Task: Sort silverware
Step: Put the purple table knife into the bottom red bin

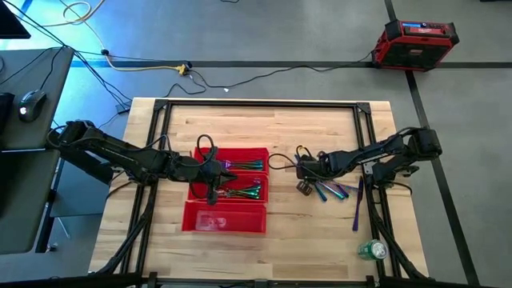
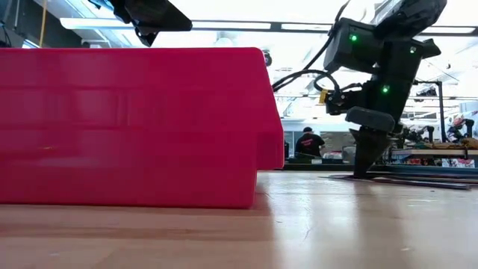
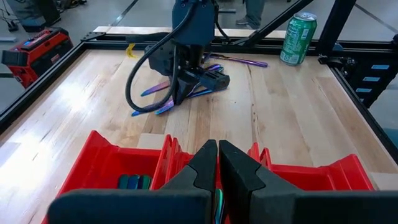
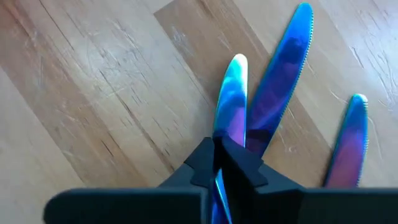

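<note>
Right end effector [image 4: 216, 163] is down on the surface over the loose silverware [image 1: 336, 190] to the right of the red tray [image 1: 226, 226], fingers pinched together on the blade of one knife [image 4: 230, 99]; two more knives lie just beside it, fanned out on the wood. A few pieces are already in the tray's far and middle compartments; a lone purple piece [image 1: 357, 210] lies apart nearer the green can [image 1: 371, 250]. Left end effector [image 3: 216, 168] hangs over the tray's middle compartment, fingers closed together; whether it grips a thin piece there is unclear. Handling judgement: the pieces look thin, stiff and light, with a slick polished finish, lying flat on the wood, so there is little edge to get under and they may skate or pivot in a pinch. Best hold is likely across the narrow width near mid-length, so the piece hangs balanced and doesn't swing. Neighbours lie close, so a grab may drag one along.
</note>
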Available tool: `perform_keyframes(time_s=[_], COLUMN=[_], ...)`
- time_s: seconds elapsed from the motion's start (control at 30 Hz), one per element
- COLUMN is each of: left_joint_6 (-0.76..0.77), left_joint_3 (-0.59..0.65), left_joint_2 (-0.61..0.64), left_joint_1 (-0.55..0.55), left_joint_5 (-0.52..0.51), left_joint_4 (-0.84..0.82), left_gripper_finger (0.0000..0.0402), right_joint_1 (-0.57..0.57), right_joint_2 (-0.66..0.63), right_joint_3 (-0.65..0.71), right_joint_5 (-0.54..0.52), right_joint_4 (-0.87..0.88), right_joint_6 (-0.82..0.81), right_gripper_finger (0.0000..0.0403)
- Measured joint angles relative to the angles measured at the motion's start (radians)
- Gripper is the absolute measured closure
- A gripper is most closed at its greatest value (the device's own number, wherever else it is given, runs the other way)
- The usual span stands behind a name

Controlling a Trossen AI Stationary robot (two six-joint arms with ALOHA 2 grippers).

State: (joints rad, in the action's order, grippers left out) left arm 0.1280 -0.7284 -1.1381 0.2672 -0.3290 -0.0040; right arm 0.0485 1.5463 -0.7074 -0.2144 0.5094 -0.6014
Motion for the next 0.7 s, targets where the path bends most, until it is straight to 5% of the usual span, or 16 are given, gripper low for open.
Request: perform_keyframes(time_s=[0.43,0.7], left_joint_6=[0.000,0.000], left_joint_3=[0.000,0.000], left_joint_2=[0.000,0.000], left_joint_1=[0.000,0.000], left_joint_5=[0.000,0.000], left_joint_4=[-0.002,-0.007], left_gripper_finger=[0.0402,0.0402], right_joint_1=[0.013,0.013], right_joint_2=[-0.023,-0.020], right_joint_3=[-0.215,-0.185], right_joint_5=[-0.046,-0.046], right_joint_4=[0.179,0.149], right_joint_6=[0.000,0.000], right_gripper_finger=[0.0401,0.0402])
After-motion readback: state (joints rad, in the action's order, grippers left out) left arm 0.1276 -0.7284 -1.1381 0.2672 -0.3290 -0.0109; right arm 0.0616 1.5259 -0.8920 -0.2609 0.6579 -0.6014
